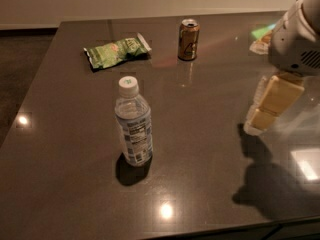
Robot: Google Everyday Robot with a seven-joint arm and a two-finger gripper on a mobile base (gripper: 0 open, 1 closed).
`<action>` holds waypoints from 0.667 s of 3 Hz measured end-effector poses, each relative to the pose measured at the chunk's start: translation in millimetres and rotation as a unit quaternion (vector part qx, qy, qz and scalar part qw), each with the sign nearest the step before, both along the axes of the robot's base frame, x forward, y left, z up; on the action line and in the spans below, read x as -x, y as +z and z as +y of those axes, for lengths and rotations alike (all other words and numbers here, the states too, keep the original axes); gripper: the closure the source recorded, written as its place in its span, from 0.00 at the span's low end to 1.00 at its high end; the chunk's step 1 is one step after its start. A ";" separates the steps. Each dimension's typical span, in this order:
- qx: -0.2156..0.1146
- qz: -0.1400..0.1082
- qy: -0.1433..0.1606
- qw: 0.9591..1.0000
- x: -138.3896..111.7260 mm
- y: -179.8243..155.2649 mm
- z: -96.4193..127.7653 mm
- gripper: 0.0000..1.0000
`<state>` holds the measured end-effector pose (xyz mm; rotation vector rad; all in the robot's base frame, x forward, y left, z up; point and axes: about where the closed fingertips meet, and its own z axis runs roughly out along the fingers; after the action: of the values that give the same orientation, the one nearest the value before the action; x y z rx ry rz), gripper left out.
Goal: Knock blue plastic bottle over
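Observation:
The blue plastic bottle (pixel 133 125) stands upright on the dark table (pixel 200 149), left of centre. It is clear, with a white cap and a blue-and-white label. My gripper (pixel 261 120) hangs at the right side of the view, well above the table, with cream-yellow pads pointing down and left. It is well to the right of the bottle and does not touch it. The grey arm body (pixel 296 39) rises above it to the right edge.
A brown-gold drink can (pixel 188 39) stands upright at the back centre. A green snack bag (pixel 116 51) lies at the back left. My gripper's other finger shows at the back right, partly hidden by the arm. The table's front edge runs along the bottom.

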<state>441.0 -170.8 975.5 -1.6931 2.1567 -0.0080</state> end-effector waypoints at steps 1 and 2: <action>-0.052 -0.012 0.026 0.998 0.1 -2.5 42.4 0.00; -0.102 -0.018 0.045 0.994 -2.9 -9.0 78.0 0.00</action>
<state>444.0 -92.8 966.5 -1.6564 1.9782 0.1993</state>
